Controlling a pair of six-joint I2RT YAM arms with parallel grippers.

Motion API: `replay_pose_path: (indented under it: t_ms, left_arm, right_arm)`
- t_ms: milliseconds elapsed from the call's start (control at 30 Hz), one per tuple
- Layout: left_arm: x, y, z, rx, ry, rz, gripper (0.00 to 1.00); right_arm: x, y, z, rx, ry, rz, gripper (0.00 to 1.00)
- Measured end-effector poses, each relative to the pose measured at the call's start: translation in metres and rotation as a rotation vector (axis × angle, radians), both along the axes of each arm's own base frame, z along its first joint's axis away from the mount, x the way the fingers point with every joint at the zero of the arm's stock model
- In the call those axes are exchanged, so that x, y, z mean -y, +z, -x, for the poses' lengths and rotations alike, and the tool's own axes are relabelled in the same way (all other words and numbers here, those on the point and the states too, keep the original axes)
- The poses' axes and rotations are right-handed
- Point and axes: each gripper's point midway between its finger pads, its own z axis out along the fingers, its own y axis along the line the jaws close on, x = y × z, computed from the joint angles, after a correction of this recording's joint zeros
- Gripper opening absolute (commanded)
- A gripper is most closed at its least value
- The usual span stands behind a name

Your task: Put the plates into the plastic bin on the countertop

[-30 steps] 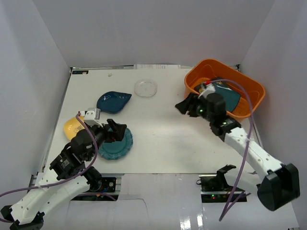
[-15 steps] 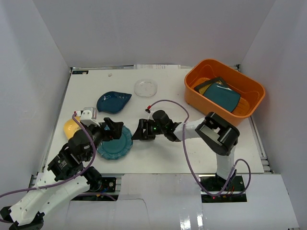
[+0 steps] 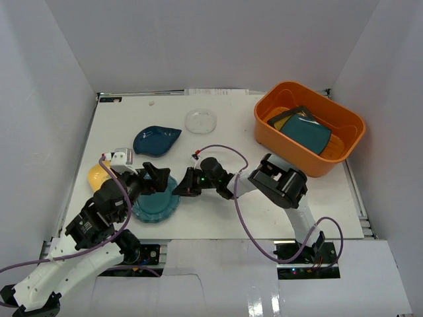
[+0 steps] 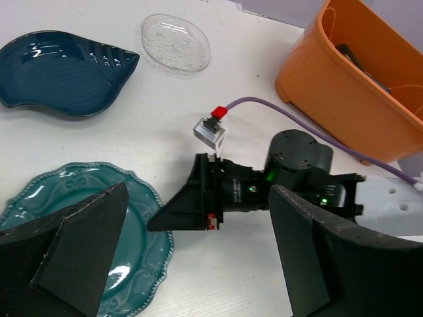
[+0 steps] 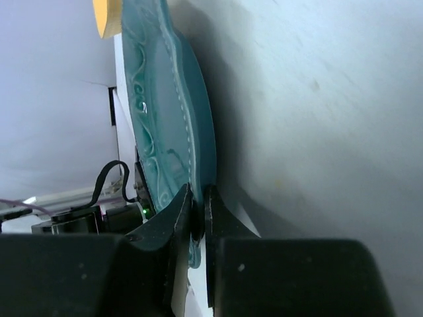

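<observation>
Status: partly done. plastic bin (image 3: 350, 120) sits at the far-right corner of the bench (image 3: 225, 218). It holds a teal square plate (image 3: 308, 132) lying over an amber plate (image 3: 283, 119). Anything under them is hidden.

Not yet binned, all in the left half:
- teal scalloped plate (image 3: 158, 205), near the near-left corner
- yellow plate (image 3: 97, 176), at the left edge
- leaf plate (image 3: 156, 140), further back
- clear dish (image 3: 201, 121), near the far edge (not sure it counts)

Right end effector (image 3: 180, 191) reaches across the bench to the scalloped plate's right rim. Left end effector (image 3: 155, 179) hangs over the same plate.

What each view adds:
- Right wrist: the fingers (image 5: 182, 211) are closed almost together with the rim pinched between them. Top view can't resolve that.
- Left wrist: the left fingers (image 4: 73, 244) are spread wide with nothing between them. It also shows the right tool's tip at the plate edge.
- Top: the only view showing the bin contents and overall layout.

Judgement: the scalloped plate is next, then at least two more.
</observation>
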Motion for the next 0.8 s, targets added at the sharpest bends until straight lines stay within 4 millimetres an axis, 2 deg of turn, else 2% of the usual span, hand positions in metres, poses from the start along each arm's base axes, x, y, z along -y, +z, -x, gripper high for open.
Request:
replay_pose_path:
  t_ms: [100,233,300,400,533,600,667,733,800]
  left_arm:
    - [-0.001,0.001,0.0,0.003,0.0,0.001,0.98]
    - [-0.001,0.001,0.001,0.006,0.0,0.002,0.98]
    - [-0.002,0.001,0.002,0.009,0.0,0.006,0.98]
    - [-0.003,0.002,0.003,0.017,0.0,0.014,0.98]
    - [-0.004,0.004,0.004,0.023,0.0,0.02,0.98]
    - [-0.004,0.004,0.004,0.023,0.0,0.02,0.98]
    - [-0.004,0.004,0.004,0.023,0.0,0.02,0.98]
    - [-0.004,0.004,0.004,0.022,0.0,0.02,0.98]
    - [-0.004,0.004,0.004,0.021,0.001,0.023,0.98]
  right_arm:
    - [0.023,0.004,0.006,-0.004,-0.042,0.028,0.08]
    - [0.074,0.021,0.007,0.021,-0.098,0.076,0.08]
    - [0.103,0.038,-0.005,0.04,-0.15,0.083,0.08]
    - [0.155,0.088,-0.052,0.121,-0.293,0.054,0.08]
    - [0.241,0.183,-0.131,0.299,-0.555,0.02,0.08]
    - [0.298,0.236,-0.169,0.402,-0.713,0.007,0.08]
    - [0.356,0.275,-0.192,0.481,-0.856,0.003,0.08]
    - [0.417,0.295,-0.205,0.527,-1.005,0.025,0.08]
    - [0.469,0.295,-0.21,0.525,-1.136,0.065,0.08]
